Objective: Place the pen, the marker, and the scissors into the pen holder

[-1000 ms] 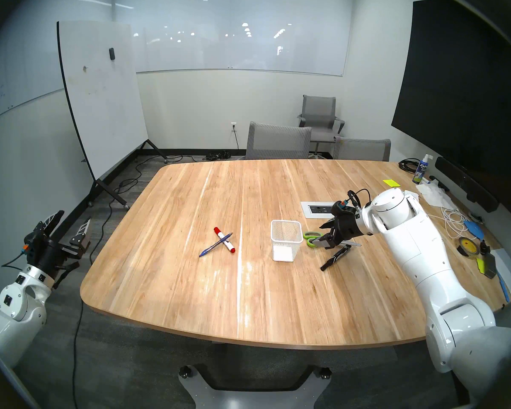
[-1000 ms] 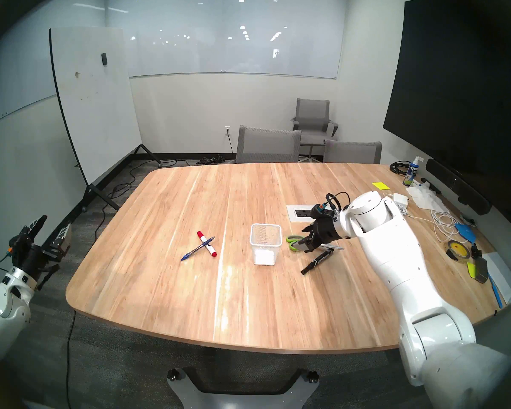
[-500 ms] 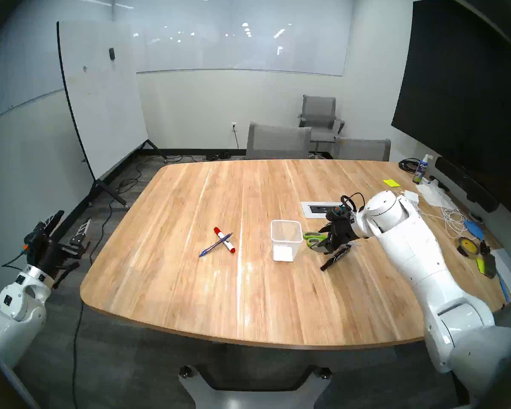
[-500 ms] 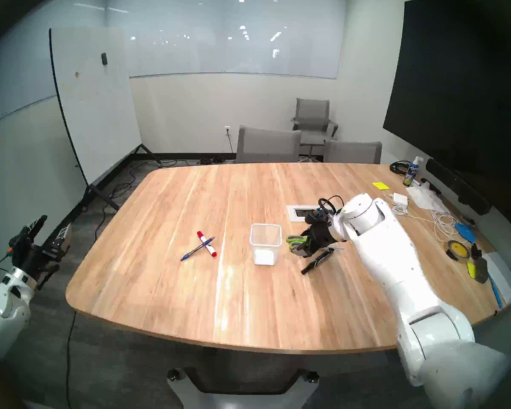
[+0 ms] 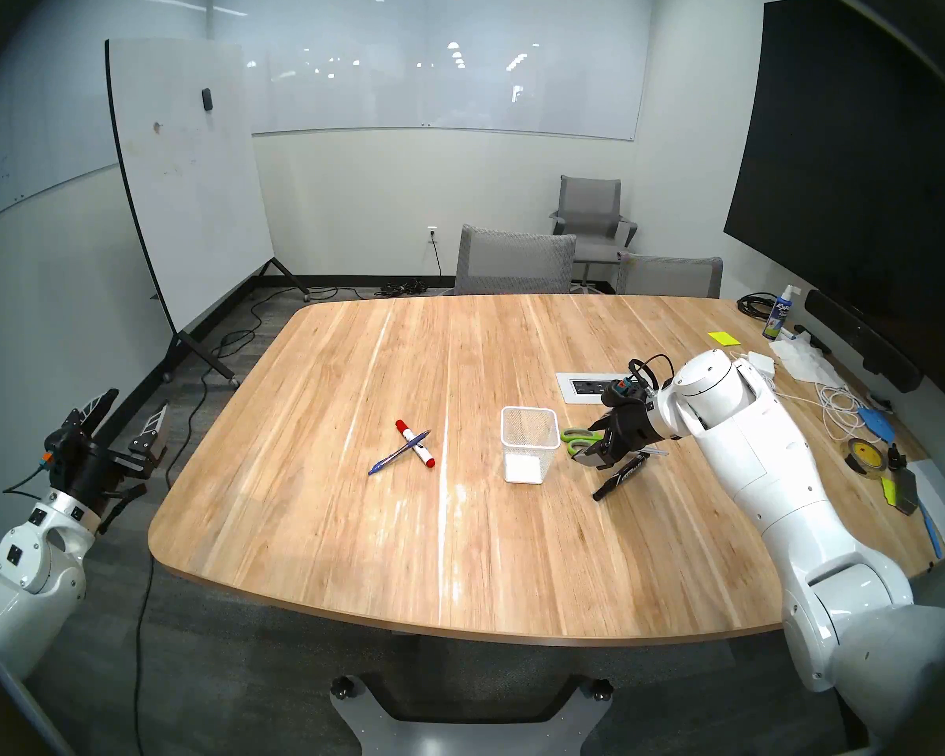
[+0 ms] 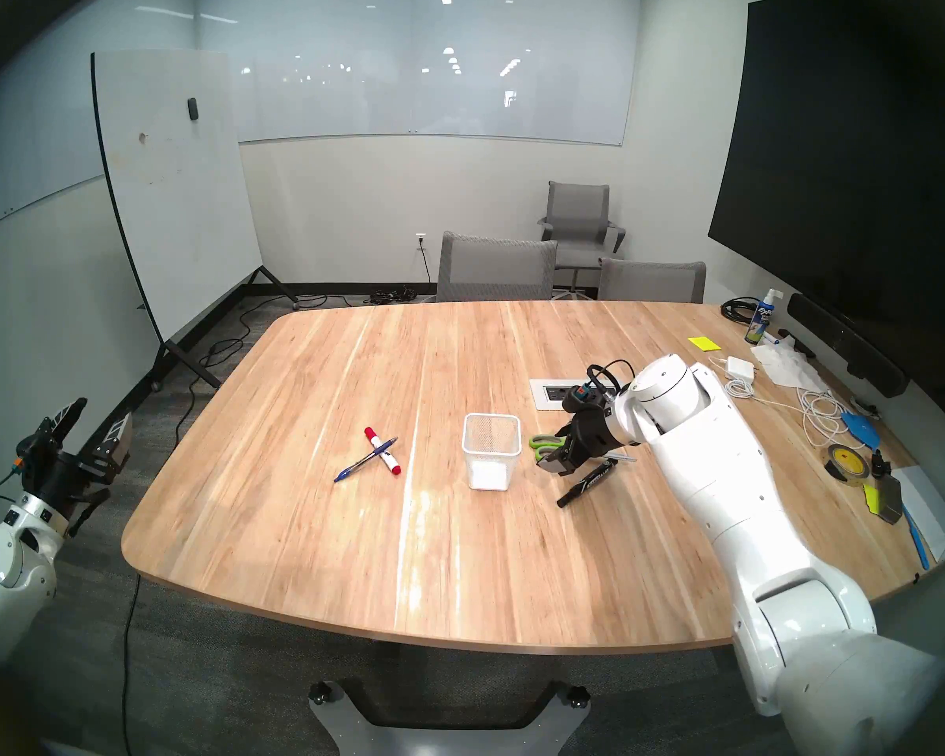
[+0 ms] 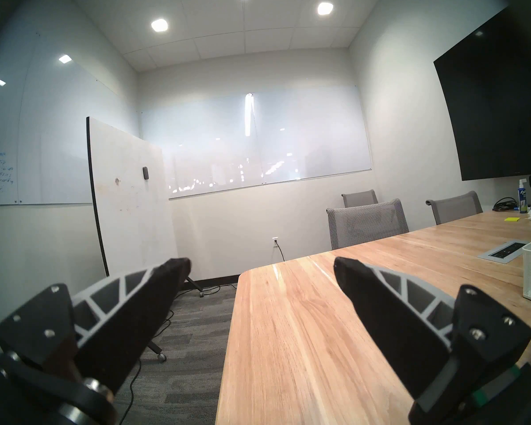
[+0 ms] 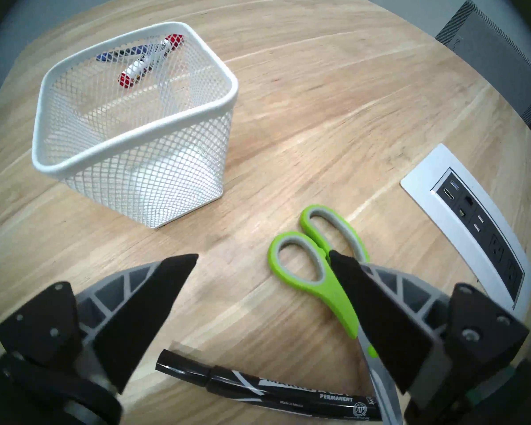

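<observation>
Two whiteboards [image 5: 186, 176], wooden table [image 5: 350, 520], possibly carpeted floor [image 5: 214, 656]

Wooden worktop [image 5: 459, 547] carries a power socket panel [image 5: 587, 388] just right of its middle; spray bottle [image 5: 779, 313], tape roll [image 5: 863, 455] and white cables [image 5: 836, 411] along its right edge.

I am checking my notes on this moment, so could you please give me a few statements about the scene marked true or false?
1. The pen holder is empty. True.
2. The right gripper is shut on the scissors. False: it is open, holding nothing.
3. The pen lies across the red-ended marker. True.
4. The black marker stands in the holder. False: it lies on the table.
5. The left gripper is open, off the table's side. True.
</observation>
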### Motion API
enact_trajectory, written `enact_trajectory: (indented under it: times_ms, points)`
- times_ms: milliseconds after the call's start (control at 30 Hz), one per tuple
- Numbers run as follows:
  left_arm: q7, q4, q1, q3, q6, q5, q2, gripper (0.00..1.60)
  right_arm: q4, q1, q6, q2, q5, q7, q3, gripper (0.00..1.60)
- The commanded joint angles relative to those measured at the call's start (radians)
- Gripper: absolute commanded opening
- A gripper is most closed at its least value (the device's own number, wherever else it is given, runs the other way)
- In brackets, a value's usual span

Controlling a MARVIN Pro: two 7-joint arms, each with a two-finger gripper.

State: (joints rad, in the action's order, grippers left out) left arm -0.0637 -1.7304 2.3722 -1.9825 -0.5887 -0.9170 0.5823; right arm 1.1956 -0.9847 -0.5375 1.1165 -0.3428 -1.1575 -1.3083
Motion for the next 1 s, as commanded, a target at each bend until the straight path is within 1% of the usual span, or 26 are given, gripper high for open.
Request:
enact_trajectory:
  times_ms: [0, 600, 767, 967]
  points:
    - [0.0, -0.006, 0.002, -0.015, -0.001, -0.002, 0.001, 1.6, 0.03, -0.019, -0.01, 0.008, 0.001, 0.016, -0.004, 1.6]
    - [0.0, -0.005, 0.002, -0.015, -0.001, -0.001, 0.001, 1.6, 0.019, -0.026, -0.004, 0.022, 0.002, 0.031, -0.001, 1.6]
    - [0.0, -0.005, 0.002, -0.015, -0.001, -0.001, 0.001, 1.6, 0.006, -0.019, -0.004, 0.032, 0.001, 0.037, 0.003, 1.6]
    - [0.0, -0.005, 0.002, -0.014, -0.001, -0.001, 0.001, 1.6, -0.042, -0.002, 0.014, 0.056, 0.001, 0.051, 0.008, 1.6]
